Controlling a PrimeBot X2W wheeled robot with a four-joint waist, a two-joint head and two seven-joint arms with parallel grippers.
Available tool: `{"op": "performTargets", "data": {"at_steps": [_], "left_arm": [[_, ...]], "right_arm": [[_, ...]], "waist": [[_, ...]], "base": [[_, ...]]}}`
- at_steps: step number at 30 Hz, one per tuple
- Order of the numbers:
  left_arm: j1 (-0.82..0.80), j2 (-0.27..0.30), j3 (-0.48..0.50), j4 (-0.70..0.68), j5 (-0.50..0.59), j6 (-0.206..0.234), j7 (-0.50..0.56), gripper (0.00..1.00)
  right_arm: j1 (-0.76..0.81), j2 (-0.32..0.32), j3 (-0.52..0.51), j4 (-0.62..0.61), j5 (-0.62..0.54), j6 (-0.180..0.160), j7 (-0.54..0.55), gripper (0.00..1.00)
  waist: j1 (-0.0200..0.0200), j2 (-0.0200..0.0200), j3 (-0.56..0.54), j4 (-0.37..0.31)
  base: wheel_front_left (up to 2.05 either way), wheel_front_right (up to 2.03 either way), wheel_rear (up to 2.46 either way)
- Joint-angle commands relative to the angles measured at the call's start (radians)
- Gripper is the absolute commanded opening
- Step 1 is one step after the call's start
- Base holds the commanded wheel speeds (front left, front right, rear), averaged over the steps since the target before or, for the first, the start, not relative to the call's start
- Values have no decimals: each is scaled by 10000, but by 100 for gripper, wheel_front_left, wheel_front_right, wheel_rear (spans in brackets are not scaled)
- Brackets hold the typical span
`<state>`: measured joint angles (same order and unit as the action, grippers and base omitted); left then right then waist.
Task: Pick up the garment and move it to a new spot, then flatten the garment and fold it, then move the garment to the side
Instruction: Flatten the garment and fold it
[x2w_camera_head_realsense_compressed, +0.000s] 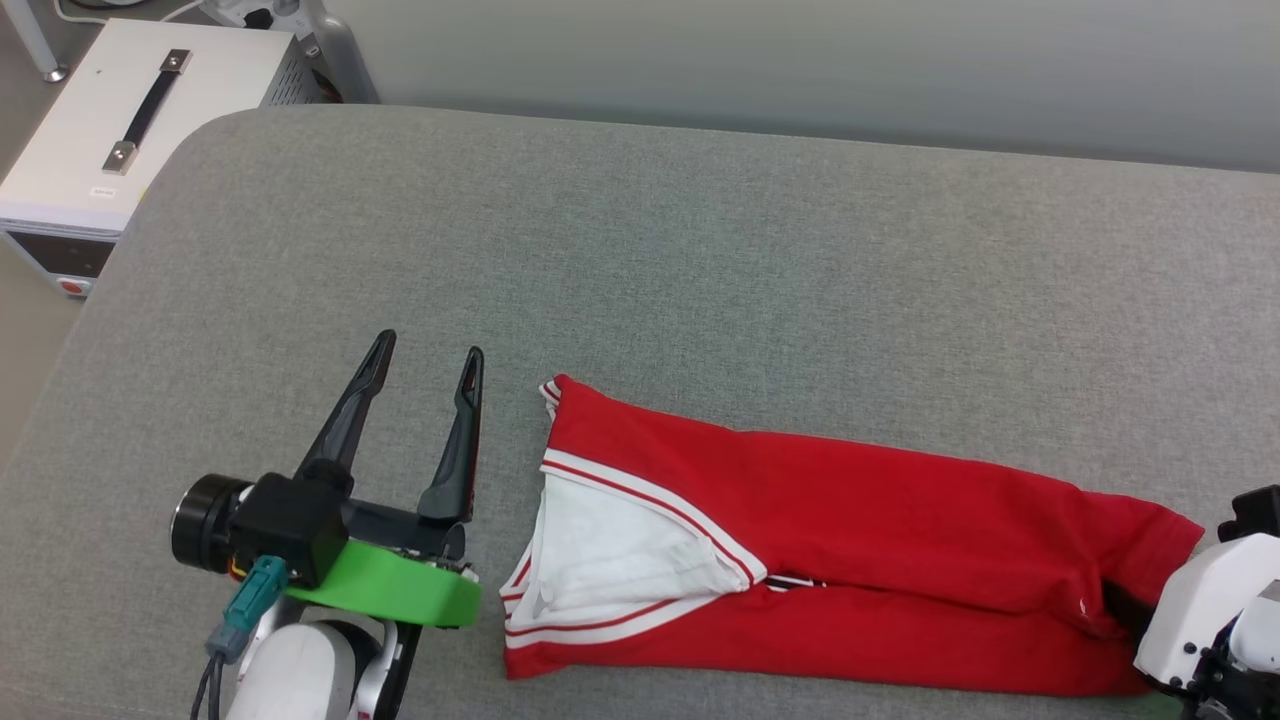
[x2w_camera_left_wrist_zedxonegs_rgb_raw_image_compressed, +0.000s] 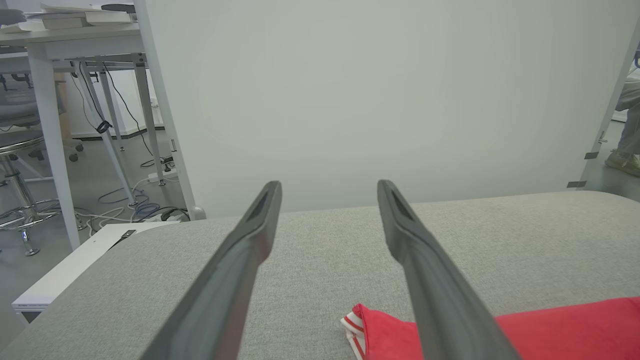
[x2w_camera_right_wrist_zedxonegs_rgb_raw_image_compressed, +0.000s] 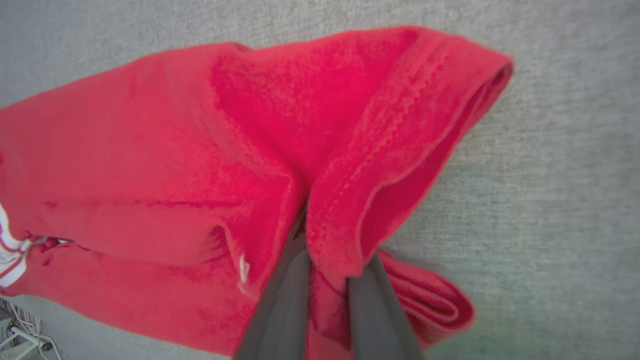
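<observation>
The garment (x2w_camera_head_realsense_compressed: 800, 530), a red T-shirt with striped trim, lies folded into a long narrow strip on the grey padded table (x2w_camera_head_realsense_compressed: 700, 250). Its collar end faces my left gripper (x2w_camera_head_realsense_compressed: 428, 362), which hovers open just left of it with nothing between the fingers. In the left wrist view the left gripper (x2w_camera_left_wrist_zedxonegs_rgb_raw_image_compressed: 327, 187) points toward the table's far edge, the garment (x2w_camera_left_wrist_zedxonegs_rgb_raw_image_compressed: 550, 325) at lower right. At the hem end, my right gripper (x2w_camera_right_wrist_zedxonegs_rgb_raw_image_compressed: 325, 260) is shut on a fold of the garment (x2w_camera_right_wrist_zedxonegs_rgb_raw_image_compressed: 200, 150); in the head view the cloth partly hides its fingers, the white wrist (x2w_camera_head_realsense_compressed: 1205, 610) showing.
A white box with a black handle (x2w_camera_head_realsense_compressed: 130, 120) stands off the table's far left corner. A pale wall panel (x2w_camera_left_wrist_zedxonegs_rgb_raw_image_compressed: 375, 90) rises behind the table. White desks, a stool and floor cables (x2w_camera_left_wrist_zedxonegs_rgb_raw_image_compressed: 60, 150) lie to the left. A person's foot (x2w_camera_left_wrist_zedxonegs_rgb_raw_image_compressed: 622, 162) is at far right.
</observation>
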<state>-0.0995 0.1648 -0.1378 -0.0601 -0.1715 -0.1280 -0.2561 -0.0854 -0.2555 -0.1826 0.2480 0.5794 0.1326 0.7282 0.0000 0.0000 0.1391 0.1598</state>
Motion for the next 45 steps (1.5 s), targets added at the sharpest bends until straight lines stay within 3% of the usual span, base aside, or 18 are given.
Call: {"op": "performTargets", "data": {"at_steps": [1,17,26,35,45], "left_arm": [[168,81,21,28,-54,-26,-57,100],[258,34,97,117,-109,-27,-57,100],[485,-42,-33,343,-225,-27,-57,100],[710,-107,37,442,-314,-27,-57,100],[800,-228,103,432,-345,-27,-57,100]], "right_arm": [[37,-123,36,175,27,-19,-200,0],[319,-1499,-1583,472,-1153,-19,-1378,0],[647,-1130,-1388,-170,-1054,-19,-1371,0],[1468,-636,-731,-2114,-816,-19,-629,0],[1952,847,295,-4167,-458,-19,389,0]], "waist": [[0,0,-32,-37],[0,0,-293,-295],[0,0,-769,-359],[0,0,-1096,-317],[0,0,-1150,-157]], "base": [[0,0,0],[0,0,0],[0,0,0],[0,0,0],[0,0,0]]}}
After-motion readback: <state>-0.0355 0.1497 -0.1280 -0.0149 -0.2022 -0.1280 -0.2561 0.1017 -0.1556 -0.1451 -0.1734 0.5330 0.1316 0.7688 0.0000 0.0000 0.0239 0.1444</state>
